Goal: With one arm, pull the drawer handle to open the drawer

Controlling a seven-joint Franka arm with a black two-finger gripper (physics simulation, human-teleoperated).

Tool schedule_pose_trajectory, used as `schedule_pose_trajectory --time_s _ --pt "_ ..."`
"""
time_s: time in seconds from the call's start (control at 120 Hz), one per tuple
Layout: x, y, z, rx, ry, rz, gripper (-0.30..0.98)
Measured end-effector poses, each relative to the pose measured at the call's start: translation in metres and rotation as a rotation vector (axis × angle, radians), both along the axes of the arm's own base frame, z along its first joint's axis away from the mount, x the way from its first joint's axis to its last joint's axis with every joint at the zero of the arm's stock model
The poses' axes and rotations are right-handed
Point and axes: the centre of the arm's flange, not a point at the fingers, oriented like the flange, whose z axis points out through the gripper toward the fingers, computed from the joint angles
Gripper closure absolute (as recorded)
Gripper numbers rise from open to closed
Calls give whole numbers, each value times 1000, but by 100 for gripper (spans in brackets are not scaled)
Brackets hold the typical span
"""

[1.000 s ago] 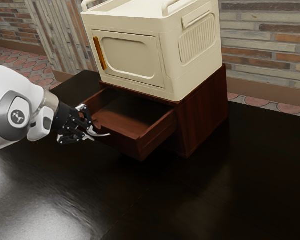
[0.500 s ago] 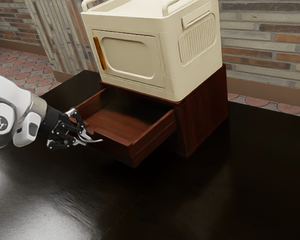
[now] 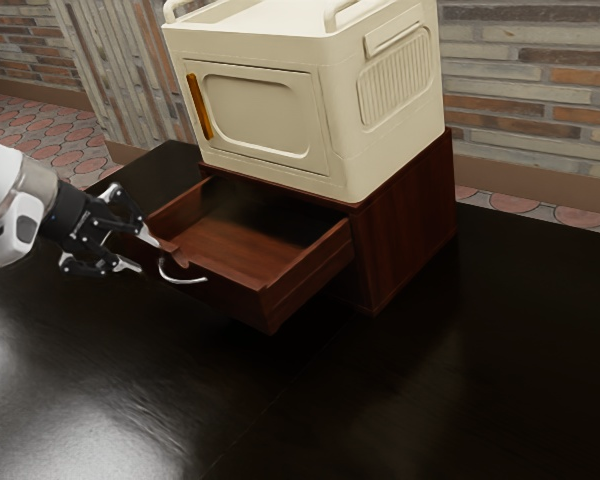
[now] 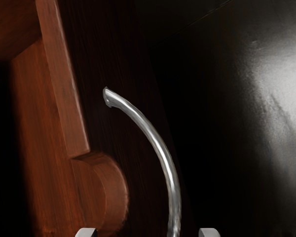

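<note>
Drawer handle runs lengthwise along the drawer front, bowing outward, the jaws spread wide.

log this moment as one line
wooden drawer: open | gripper: open | curved metal handle: ungripped | cream cabinet: atop drawer unit

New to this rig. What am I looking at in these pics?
The machine is a single robot arm with a black two-finger gripper. The exterior view is taken from the arm's side; the wrist view comes from a camera on its hand, looking at the curved metal handle. On the dark table stands a reddish-brown wooden cabinet, its drawer pulled out. A cream box with a front door sits on top. Nothing is held: the fingers are apart.
</note>
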Motion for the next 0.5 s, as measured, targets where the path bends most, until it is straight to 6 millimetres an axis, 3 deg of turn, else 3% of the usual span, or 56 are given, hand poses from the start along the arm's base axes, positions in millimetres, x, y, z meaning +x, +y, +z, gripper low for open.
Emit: schedule_pose_trajectory --time_s 0.125,0.3,0.408,0.5 --pt "9 -2 61 111 38 -11 41" --pt "41 -63 122 245 218 7 19" --pt "66 -95 132 265 341 102 12" --pt "72 -101 121 227 436 227 8"
